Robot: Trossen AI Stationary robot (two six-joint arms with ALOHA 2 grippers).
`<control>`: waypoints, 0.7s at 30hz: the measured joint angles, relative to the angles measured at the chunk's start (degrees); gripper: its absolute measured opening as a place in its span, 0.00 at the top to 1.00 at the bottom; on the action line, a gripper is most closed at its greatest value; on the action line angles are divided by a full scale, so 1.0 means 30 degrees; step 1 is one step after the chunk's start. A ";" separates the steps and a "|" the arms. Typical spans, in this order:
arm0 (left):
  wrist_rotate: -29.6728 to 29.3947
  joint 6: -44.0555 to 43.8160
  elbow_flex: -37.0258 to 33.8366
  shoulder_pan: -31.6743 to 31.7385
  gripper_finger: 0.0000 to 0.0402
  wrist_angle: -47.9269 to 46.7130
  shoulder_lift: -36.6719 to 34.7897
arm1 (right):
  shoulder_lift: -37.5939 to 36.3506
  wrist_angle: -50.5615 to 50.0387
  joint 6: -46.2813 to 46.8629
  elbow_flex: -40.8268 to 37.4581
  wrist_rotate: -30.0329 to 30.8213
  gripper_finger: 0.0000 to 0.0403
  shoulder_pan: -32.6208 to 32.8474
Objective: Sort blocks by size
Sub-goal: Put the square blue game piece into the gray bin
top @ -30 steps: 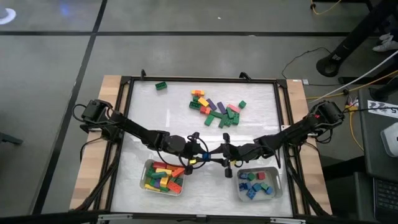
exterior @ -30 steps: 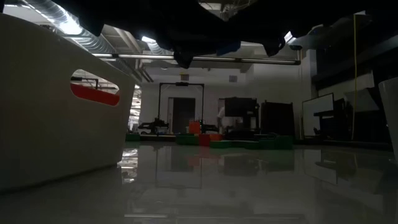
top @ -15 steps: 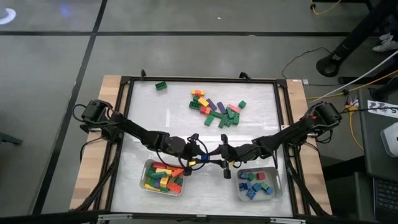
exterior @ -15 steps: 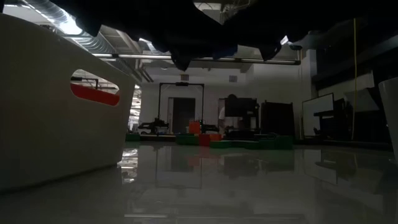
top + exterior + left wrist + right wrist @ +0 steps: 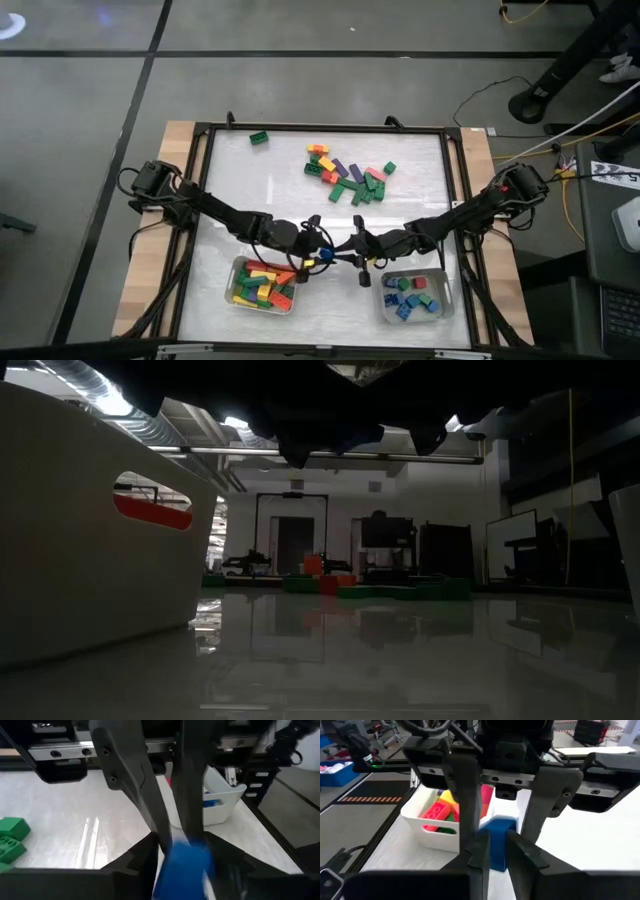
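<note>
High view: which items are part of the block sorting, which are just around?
Job:
- blue block between both pincers, right pincer closing on it
- loose block pile
- left tray, long blocks
- right tray, short blocks
- stray green block

Around:
- floor cables
- table frame

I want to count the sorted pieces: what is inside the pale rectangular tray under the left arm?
The pale rectangular tray holds red, yellow and green studded plastic bricks. The left arm covers its upper right corner, and bricks lower in the pile are hidden.
</note>
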 joint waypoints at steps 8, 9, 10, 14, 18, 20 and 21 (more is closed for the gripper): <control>0.0038 0.0065 0.0015 -0.0006 0.57 0.0042 0.0000 | -0.0009 -0.0022 0.0012 0.0016 0.0159 0.94 -0.0005; 0.0038 0.0069 0.0015 -0.0006 0.58 -0.0010 0.0000 | -0.0009 -0.0064 0.0015 0.0016 0.0287 0.95 -0.0005; 0.0038 0.0076 0.0015 -0.0006 0.58 -0.0020 0.0000 | -0.0009 -0.0079 0.0010 0.0016 0.0423 0.96 -0.0005; 0.0023 0.0080 0.0015 0.0001 0.58 -0.0077 -0.0011 | -0.0009 -0.0135 0.0015 0.0016 0.0734 0.99 0.0010; 0.0059 0.0342 0.0040 -0.0006 0.58 -0.1517 -0.0605 | -0.0003 -0.0395 0.0050 0.0004 -0.0674 0.95 0.0010; 0.0078 0.0477 0.0066 0.0023 0.58 -0.2872 -0.1205 | 0.0020 -0.0665 0.0079 -0.0020 -0.1528 0.89 0.0010; 0.0084 0.0521 0.0066 0.0030 0.58 -0.3640 -0.1537 | 0.0020 -0.0766 0.0148 -0.0020 -0.1778 0.85 0.0010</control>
